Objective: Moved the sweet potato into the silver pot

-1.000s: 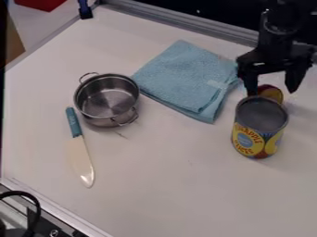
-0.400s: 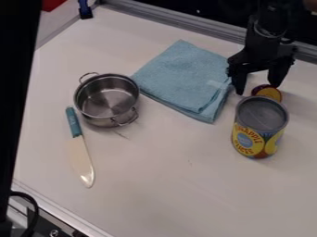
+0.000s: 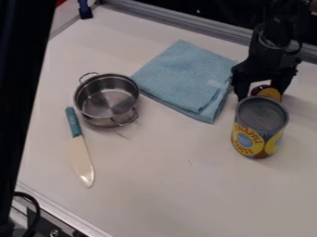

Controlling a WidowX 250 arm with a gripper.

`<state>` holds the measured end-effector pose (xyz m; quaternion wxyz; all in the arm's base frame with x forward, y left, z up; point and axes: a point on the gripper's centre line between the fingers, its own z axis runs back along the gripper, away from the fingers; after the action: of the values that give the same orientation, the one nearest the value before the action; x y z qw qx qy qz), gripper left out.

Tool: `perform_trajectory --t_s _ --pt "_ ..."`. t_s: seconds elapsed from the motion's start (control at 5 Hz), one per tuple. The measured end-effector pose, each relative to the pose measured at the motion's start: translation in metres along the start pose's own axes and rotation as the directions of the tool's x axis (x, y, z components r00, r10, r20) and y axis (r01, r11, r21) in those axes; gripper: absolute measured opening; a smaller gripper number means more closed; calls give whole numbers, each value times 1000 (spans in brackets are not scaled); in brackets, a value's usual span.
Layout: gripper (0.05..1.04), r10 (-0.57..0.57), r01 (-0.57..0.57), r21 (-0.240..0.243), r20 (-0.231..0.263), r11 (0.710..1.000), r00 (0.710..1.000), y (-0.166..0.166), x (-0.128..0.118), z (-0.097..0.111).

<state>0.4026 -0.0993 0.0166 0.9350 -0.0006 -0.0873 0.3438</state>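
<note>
Evidently the sweet potato (image 3: 270, 94) sits on the desk (image 3: 167, 171) just behind the tin can (image 3: 259, 135), the open jaws of the gripper (image 3: 261, 94) straddling it, presumably to line up a grasp that avoids the can. Well apart, the silver pot (image 3: 99, 120) stands upright and empty, ready to receive it; whether the can holds anything, I cannot tell.

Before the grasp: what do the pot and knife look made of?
The pot looks like polished metal, probably stainless steel, from its bright reflections. The knife has a smooth cream blade with a glint near its tip, plastic or coated metal; its blue handle seems plastic, being evenly coloured.
</note>
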Motion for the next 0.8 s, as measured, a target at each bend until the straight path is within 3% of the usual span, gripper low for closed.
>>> perform_trajectory --t_s 0.4,0.6,0.8 --pt "955 -29 29 8 -19 1000 999 2 -4 -2" --pt "763 -26 26 1 -33 1000 999 1 -6 -1" --pt "759 -18 18 -8 -56 1000 998 4 -3 -2"
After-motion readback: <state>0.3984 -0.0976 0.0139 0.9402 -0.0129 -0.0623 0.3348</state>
